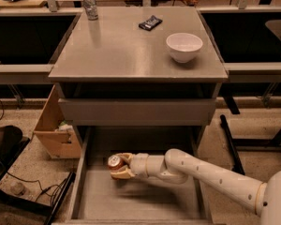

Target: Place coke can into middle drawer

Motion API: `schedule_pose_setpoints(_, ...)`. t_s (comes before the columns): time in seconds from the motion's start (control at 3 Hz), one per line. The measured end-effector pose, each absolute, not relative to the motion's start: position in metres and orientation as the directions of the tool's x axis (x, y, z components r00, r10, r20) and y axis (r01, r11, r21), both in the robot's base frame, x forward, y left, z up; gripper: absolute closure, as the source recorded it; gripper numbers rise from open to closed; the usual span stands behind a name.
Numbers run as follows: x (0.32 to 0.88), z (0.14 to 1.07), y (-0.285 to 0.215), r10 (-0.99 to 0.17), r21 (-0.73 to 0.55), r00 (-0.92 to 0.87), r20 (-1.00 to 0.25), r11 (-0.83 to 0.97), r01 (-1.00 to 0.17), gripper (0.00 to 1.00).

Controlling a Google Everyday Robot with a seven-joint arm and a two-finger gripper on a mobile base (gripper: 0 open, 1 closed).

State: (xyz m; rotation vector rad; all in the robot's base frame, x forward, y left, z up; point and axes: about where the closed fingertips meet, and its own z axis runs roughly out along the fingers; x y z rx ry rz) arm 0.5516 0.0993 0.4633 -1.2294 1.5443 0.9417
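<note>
While low over the middle drawer (140,201), gripper (117,167) pinching coke can (114,161); white bowl (184,47), silvery can (89,3) above.

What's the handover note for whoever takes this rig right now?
Tool: shut on the coke can, reaching in from the right, over the rear-left part of the middle drawer.
Coke can: in the grasp, silver top showing; it appears to be just off the drawer floor, with a shadow beneath it.
Middle drawer: pulled open, floor bare.
Done: can picked up and brought over the open drawer.
Left: lower it to the floor, release it, pull the arm out.
</note>
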Motion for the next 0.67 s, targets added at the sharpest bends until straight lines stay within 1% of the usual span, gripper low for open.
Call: schedule_pose_setpoints(0.67, 0.543, 0.431, 0.108, -0.23, 0.048, -0.101, -0.968, 0.224, -0.973, 1.0)
